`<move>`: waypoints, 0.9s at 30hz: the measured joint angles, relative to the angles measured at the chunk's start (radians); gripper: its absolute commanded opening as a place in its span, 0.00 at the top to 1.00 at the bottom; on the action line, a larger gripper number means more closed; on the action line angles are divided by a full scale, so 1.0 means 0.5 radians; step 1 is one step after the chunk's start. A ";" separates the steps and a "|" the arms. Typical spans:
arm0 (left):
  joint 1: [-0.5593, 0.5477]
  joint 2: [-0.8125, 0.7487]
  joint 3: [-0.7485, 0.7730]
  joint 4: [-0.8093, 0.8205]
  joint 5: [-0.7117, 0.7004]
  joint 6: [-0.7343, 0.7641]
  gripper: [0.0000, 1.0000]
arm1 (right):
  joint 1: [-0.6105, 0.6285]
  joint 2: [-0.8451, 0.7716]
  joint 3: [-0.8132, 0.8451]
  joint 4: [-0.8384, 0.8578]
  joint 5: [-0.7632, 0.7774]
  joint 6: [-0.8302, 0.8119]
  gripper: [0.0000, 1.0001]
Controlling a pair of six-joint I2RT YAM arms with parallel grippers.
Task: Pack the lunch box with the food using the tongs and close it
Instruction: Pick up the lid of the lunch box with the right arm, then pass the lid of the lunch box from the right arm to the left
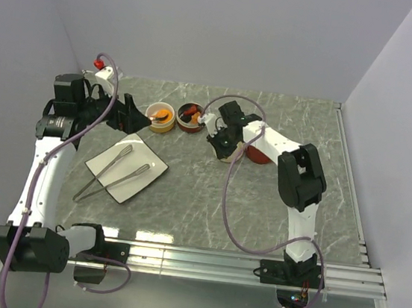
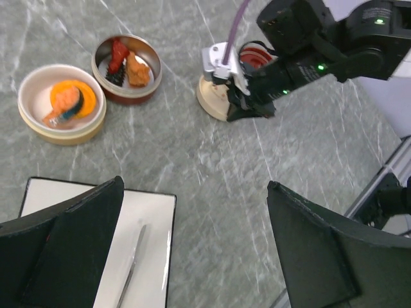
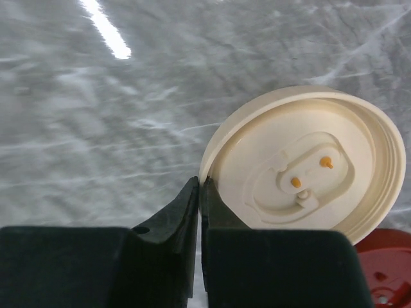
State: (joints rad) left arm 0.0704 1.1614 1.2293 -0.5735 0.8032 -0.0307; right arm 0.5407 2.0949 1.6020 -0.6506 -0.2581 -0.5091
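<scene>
Lying diagonally, tongs (image 1: pixel 104 171) point far-right; right gripper (image 3: pixel 200 186) clamps cream lid (image 3: pixel 302 170), left gripper (image 2: pixel 194 184) apart.

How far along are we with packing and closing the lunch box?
Done: food sits in both the cream tub and the dark red tub; the tongs lie on the white plate. In hand: the right hand pinches the rim of the cream lid. Left: both tubs are open, so that lid and the red lid beside it must go on.
</scene>
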 measured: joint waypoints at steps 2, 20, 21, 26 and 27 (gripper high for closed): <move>0.000 -0.042 -0.027 0.064 -0.011 -0.056 0.01 | -0.002 -0.066 0.001 -0.045 -0.087 0.041 1.00; -0.003 -0.215 -0.429 1.019 0.566 -0.678 0.07 | -0.216 -1.006 0.352 -0.080 -1.444 0.636 1.00; -0.011 -0.243 -0.475 1.093 0.565 -0.714 0.05 | -0.216 -1.052 0.343 -0.040 -1.520 0.697 1.00; -0.163 -0.436 -0.581 1.415 0.542 -0.748 0.04 | -0.215 -1.274 0.161 0.323 -1.856 1.118 1.00; -0.222 -0.473 -0.584 1.473 0.543 -0.735 0.04 | -0.215 -1.308 0.108 0.435 -1.926 1.237 1.00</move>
State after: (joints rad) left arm -0.0406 0.9249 0.9371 0.1631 1.0748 -0.3985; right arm 0.4332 1.4406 1.6558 -0.4332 -1.2209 0.1093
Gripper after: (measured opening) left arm 0.957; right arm 0.063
